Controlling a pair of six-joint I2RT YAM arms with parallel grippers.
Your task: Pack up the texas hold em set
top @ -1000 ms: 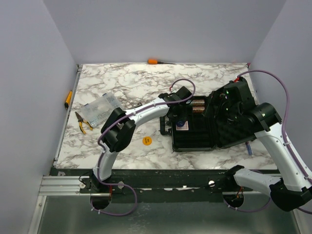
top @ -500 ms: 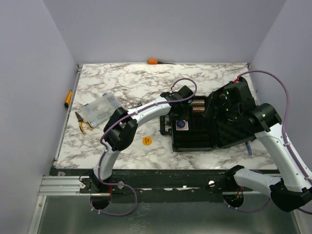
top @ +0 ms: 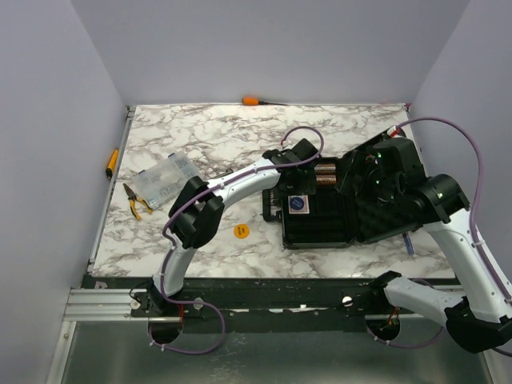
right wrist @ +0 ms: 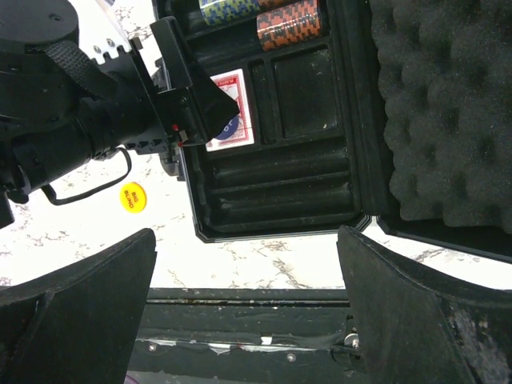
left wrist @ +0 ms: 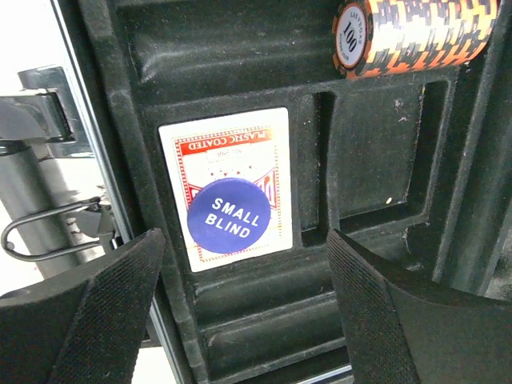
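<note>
The black case (top: 316, 228) lies open at mid-right of the table, its foam-lined lid (top: 388, 212) to the right. The red-backed card deck (left wrist: 228, 188) sits in a slot with the blue "SMALL BLIND" disc (left wrist: 230, 220) on top; the disc also shows in the top view (top: 298, 204). A chip stack (left wrist: 416, 32) lies in the case's far slot. My left gripper (left wrist: 240, 320) hangs open and empty just above the disc. The orange disc (top: 241, 231) lies on the table left of the case. My right gripper (right wrist: 248, 312) is open and empty, raised over the lid.
A clear plastic box (top: 162, 178) and yellow-handled pliers (top: 134, 202) lie at the left. An orange-handled tool (top: 253, 101) lies at the far edge, another (top: 112, 162) off the left edge. The case's metal latch (left wrist: 48, 120) sticks out on its left side.
The left gripper has opened wider over the card slot, leaving the blue disc lying on the deck. The right arm has shifted slightly to the right.
</note>
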